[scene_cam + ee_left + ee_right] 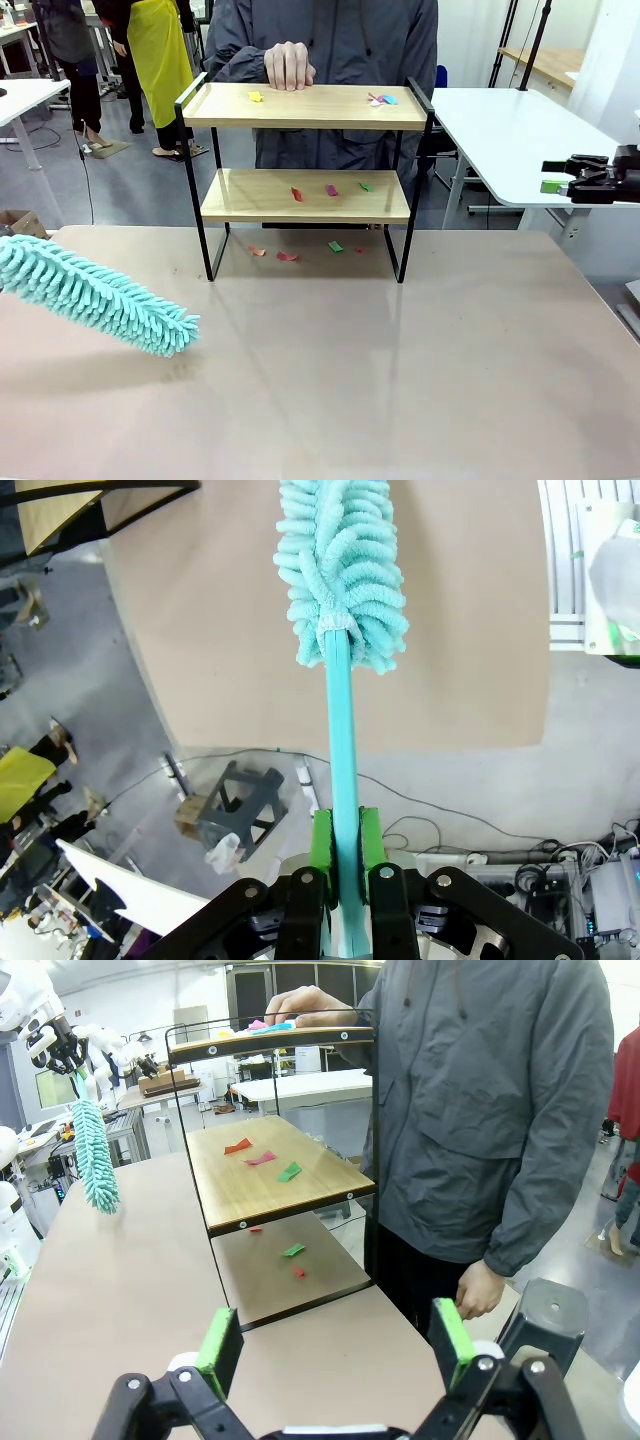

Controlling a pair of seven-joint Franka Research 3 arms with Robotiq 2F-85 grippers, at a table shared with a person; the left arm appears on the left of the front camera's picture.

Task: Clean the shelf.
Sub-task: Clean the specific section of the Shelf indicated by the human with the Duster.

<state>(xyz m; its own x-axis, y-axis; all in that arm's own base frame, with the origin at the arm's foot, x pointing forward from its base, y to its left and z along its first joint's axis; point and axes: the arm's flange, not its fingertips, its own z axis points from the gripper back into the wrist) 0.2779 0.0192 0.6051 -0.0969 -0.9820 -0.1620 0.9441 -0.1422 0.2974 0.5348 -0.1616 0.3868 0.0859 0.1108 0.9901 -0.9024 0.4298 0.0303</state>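
Note:
The shelf (300,120) stands at the far middle of the table, and a person's hand (289,66) rests on its top board. Small coloured paper scraps lie on the top board (382,99), on the lower board (331,189) and on the table beneath (286,256). My left gripper (346,850) is shut on the teal handle of a fluffy duster (340,570). The duster head (100,295) hangs over the table's left side, apart from the shelf. My right gripper (335,1340) is open and empty, level with the shelf's right end (280,1175); it shows at the far right (560,176).
The person stands right behind the shelf, their other hand (478,1290) hanging near its far corner. A white table (510,130) sits at the back right. The tan table (350,380) lies in front of the shelf. Other people stand at the back left.

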